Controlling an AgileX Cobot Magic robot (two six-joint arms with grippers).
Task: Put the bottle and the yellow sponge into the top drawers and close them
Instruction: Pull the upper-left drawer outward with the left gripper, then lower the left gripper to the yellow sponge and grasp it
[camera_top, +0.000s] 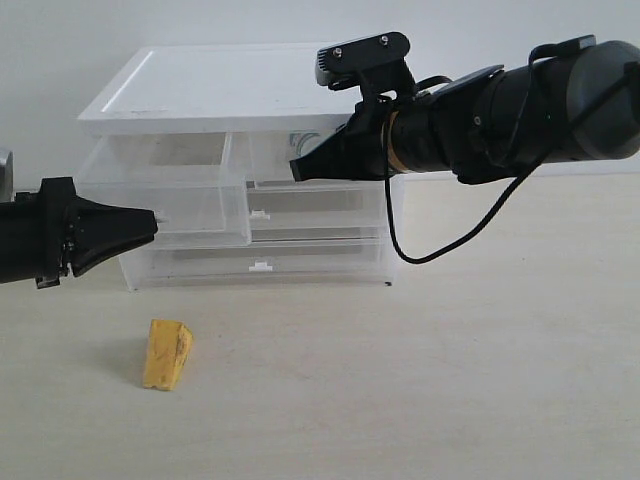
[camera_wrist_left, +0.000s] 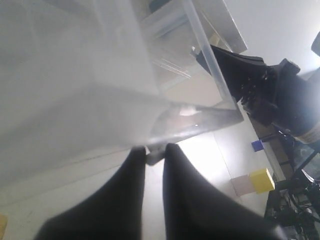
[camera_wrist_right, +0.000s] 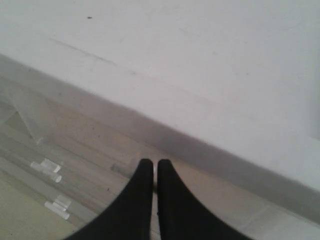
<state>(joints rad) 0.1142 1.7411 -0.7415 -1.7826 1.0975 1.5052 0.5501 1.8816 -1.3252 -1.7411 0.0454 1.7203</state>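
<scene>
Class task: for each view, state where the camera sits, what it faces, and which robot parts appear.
Exterior: off the arms, facing the cabinet front; left gripper and right gripper show.
Left wrist: along the left gripper toward the left top drawer; right arm beyond.
Right wrist: past the right gripper at the cabinet's white top.
Shared: all see the cabinet.

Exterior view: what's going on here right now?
The left tool is pinched on the handle tab of the left top drawer, which stands pulled out. The right tool, shut, has its tip at the front of the right top drawer, which looks pushed in. The sponge lies on the table in front of the cabinet, held by nothing. The bottle cannot be made out clearly.
</scene>
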